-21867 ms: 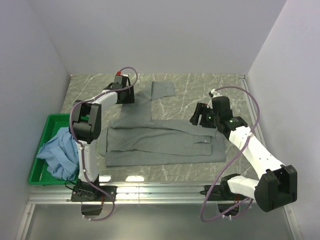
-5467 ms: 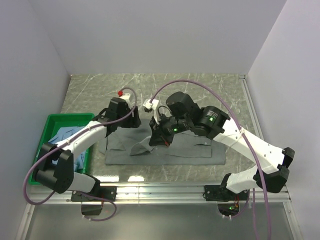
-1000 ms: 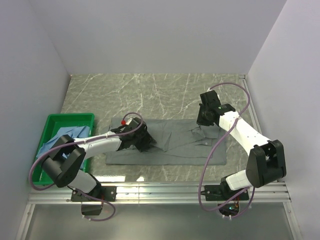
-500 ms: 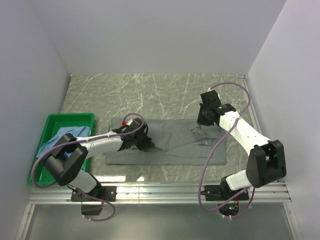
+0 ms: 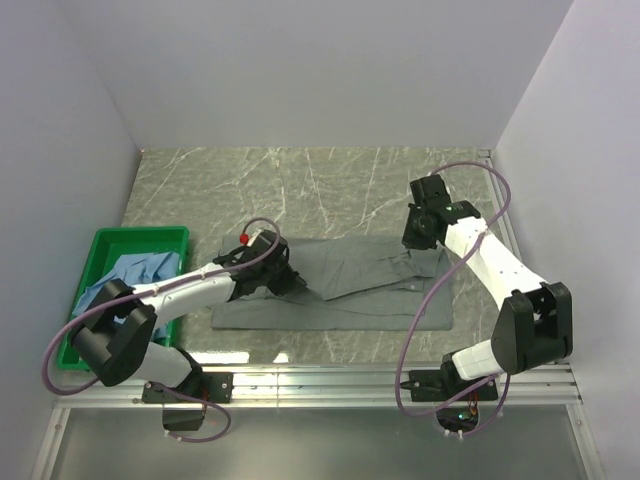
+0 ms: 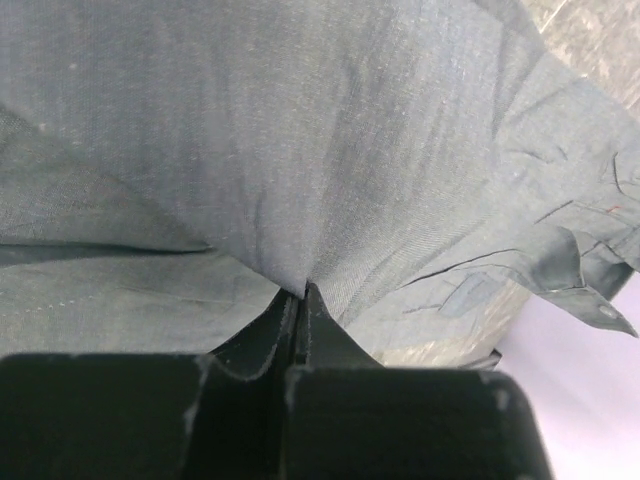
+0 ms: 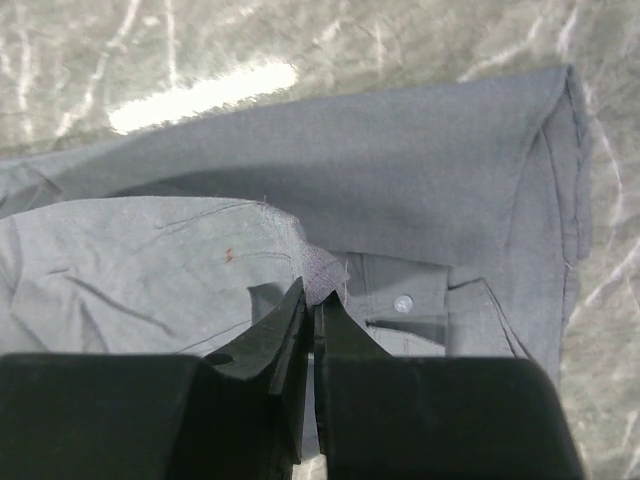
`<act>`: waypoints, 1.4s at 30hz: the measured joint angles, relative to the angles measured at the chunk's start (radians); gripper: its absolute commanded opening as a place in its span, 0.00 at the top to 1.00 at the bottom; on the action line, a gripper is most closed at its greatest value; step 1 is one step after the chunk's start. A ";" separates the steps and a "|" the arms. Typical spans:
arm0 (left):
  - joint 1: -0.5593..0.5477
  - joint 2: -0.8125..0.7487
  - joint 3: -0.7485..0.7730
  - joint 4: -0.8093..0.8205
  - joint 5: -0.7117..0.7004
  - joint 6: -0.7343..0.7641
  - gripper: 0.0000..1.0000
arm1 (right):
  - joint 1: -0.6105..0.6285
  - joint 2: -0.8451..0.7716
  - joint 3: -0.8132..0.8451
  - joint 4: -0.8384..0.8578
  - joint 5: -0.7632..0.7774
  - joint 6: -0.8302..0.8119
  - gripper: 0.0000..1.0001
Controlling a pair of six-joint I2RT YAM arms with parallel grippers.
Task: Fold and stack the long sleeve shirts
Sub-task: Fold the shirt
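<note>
The grey-green long sleeve shirt lies folded into a long band across the table's near half. My left gripper is shut on a pinch of its upper layer near the left-middle; in the left wrist view the cloth rises straight out of the closed tips. My right gripper is shut on a cloth edge by the hem end. The right wrist view shows a tuft of the shirt between its tips, with a button beside them. The light blue shirt is bunched in the bin.
A green plastic bin stands at the table's left edge, next to the left arm. The marble tabletop stretches behind the shirt to the back wall. White walls close in both sides.
The left gripper has shut on the shirt's upper layer. The right gripper has moved slightly back and right with its cloth, and the layer between the two grippers has lifted into a taut fold.
</note>
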 measured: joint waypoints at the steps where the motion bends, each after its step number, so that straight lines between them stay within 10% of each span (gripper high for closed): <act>1: 0.006 0.002 0.000 -0.001 0.014 0.006 0.99 | -0.004 0.002 0.000 -0.008 -0.002 0.000 0.92; 17: 0.093 0.055 -0.013 0.001 0.204 0.055 0.88 | -0.037 0.177 0.000 -0.008 -0.023 0.005 0.49; 24: 0.103 0.047 -0.014 -0.043 0.243 0.106 0.31 | -0.035 0.108 -0.001 0.036 -0.040 0.005 0.48; 27: 0.105 0.002 -0.002 -0.098 0.222 0.136 0.24 | -0.029 0.003 -0.025 0.100 -0.104 -0.004 0.48; 42: 0.270 -0.105 0.111 -0.138 0.038 0.364 0.57 | 0.339 0.021 -0.117 0.444 -0.578 -0.083 0.48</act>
